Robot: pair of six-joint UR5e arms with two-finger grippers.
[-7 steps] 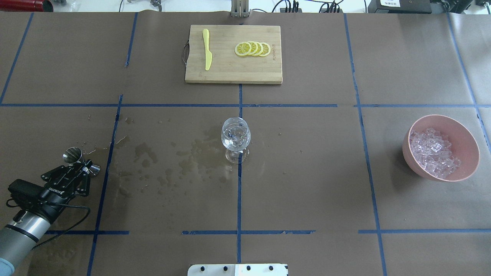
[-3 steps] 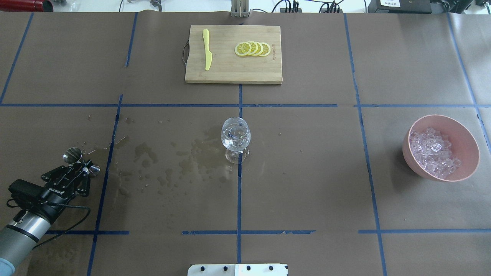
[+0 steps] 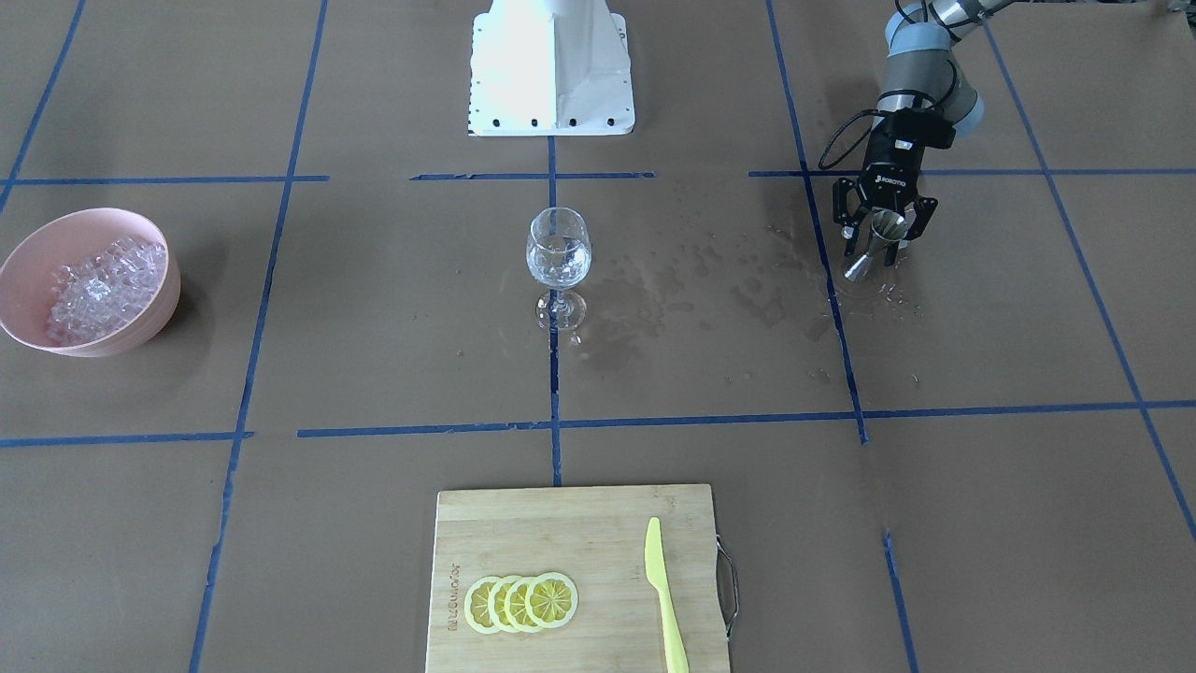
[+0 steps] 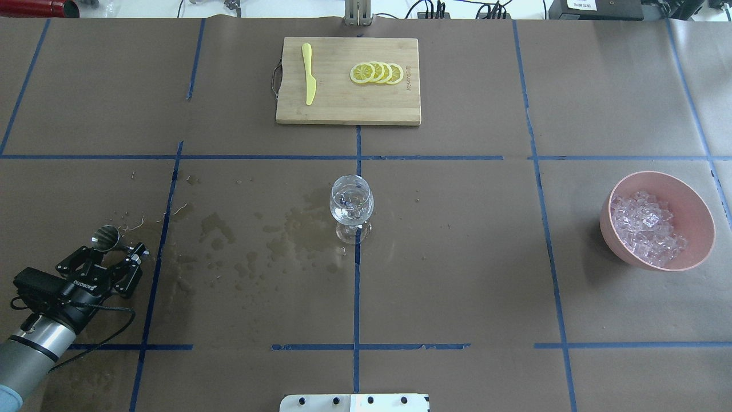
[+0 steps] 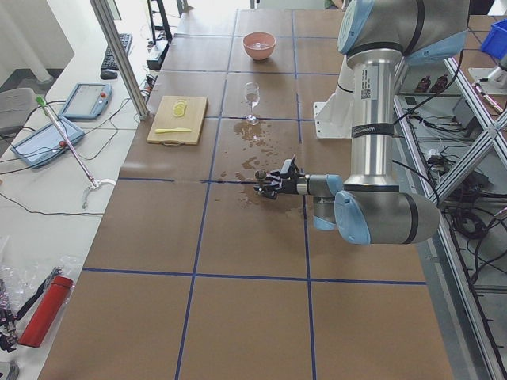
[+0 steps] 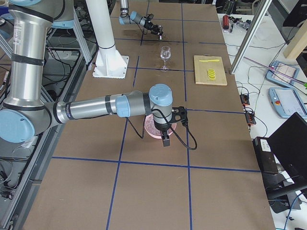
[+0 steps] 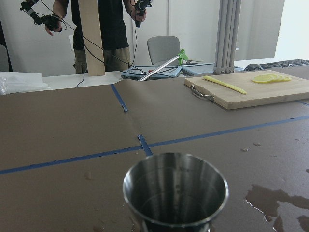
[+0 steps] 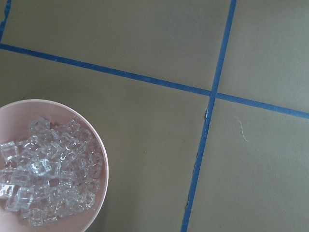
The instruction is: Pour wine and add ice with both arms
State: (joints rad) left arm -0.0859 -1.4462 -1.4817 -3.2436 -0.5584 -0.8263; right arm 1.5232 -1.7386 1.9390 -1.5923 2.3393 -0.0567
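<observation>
A stemmed glass (image 4: 351, 207) stands mid-table with a little clear wine (image 3: 558, 264) in it. The ice (image 4: 646, 228) fills a pink bowl (image 4: 696, 197) at the right; the right wrist view shows the ice (image 8: 43, 171) at its lower left. At the left, a steel jigger (image 4: 106, 236) stands between the spread fingers of my open left gripper (image 4: 114, 250), also seen from the front, left gripper (image 3: 875, 245). My right gripper (image 6: 166, 139) hangs over the bowl, visible only from the side, so I cannot tell its state.
A wooden cutting board (image 4: 343, 111) at the far side carries lemon slices (image 4: 377, 73) and a yellow knife (image 4: 309, 74). Wet patches (image 4: 297, 229) darken the paper between jigger and glass. The white robot base (image 3: 551, 65) sits at the near edge. A person stands beyond the table.
The jigger went from tilted in the left gripper to upright on the table. The left fingers spread apart and the hand stayed in place. Glass and bowl stayed put.
</observation>
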